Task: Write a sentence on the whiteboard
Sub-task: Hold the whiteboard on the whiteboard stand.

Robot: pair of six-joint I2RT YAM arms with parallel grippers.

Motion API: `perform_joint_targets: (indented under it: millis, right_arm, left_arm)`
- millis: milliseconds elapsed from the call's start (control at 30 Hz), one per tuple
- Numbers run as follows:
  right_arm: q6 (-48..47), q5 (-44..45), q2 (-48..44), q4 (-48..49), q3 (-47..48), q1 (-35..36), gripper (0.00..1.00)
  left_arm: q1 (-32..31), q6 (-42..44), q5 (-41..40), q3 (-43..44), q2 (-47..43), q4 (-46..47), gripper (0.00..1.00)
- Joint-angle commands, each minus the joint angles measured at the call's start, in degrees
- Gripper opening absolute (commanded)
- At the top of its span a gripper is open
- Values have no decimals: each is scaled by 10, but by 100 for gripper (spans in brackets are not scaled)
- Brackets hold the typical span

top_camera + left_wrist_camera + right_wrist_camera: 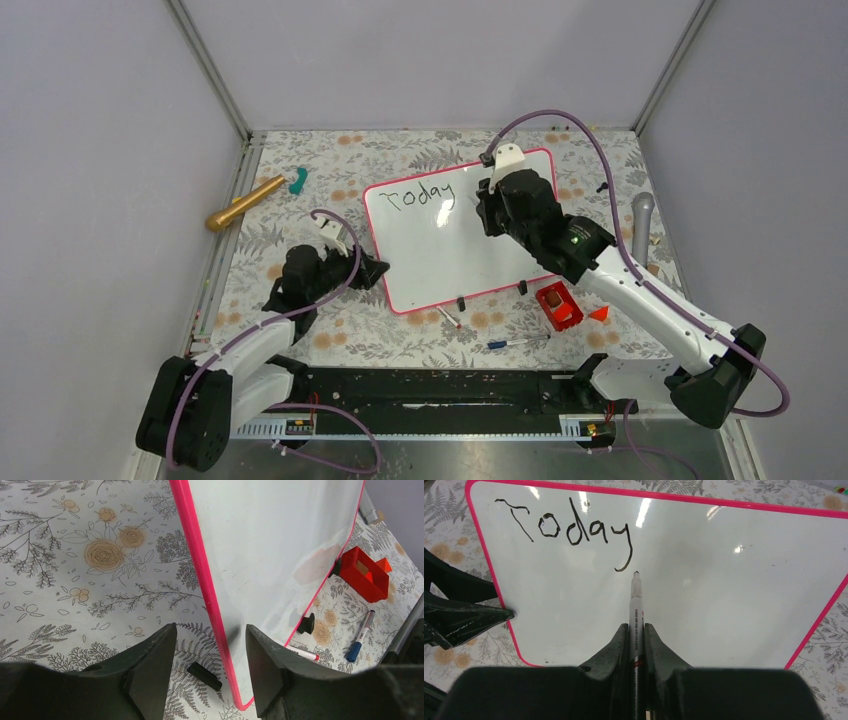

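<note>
The whiteboard, glossy white with a pink frame, lies tilted on the floral table. On it the sentence reads only "Today" in black. My right gripper is shut on a white marker. The marker's tip hovers just below the tail of the "y"; whether it touches the whiteboard I cannot tell. My left gripper is open and straddles the pink left edge of the whiteboard, one finger over the white surface and the other over the table.
Two black clips sit on the board's near edge. Near that edge lie a red-capped marker, a blue-capped marker, a red box and an orange wedge. A gold cylinder lies far left, a grey one right.
</note>
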Motion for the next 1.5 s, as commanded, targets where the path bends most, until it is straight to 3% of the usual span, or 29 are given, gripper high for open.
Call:
perform_joint_targets:
  millis: [0,267,400,867,1267,1467]
  right_arm:
    - [-10,56,-13,44,-14,-3,0]
    - [-28,16,38,-53,91,-23,0]
    - [-28,-4,52,-57,116,-31,0]
    - [-29,-22,70,-64,135,-43,0]
    - [-20,-52,124,-73,175,-49,0]
    - [-20,-49,152,-76,203,-48,0]
  left_arm:
    - [-2,-1,4,20,10,37,53]
    - [-2,-1,12,26,23,46,52]
    - [-3,1,30,37,40,53,44]
    - [-2,-4,41,49,70,75,49]
    - [-2,-1,32,61,72,42,14]
    - [-3,3,23,68,77,21,7]
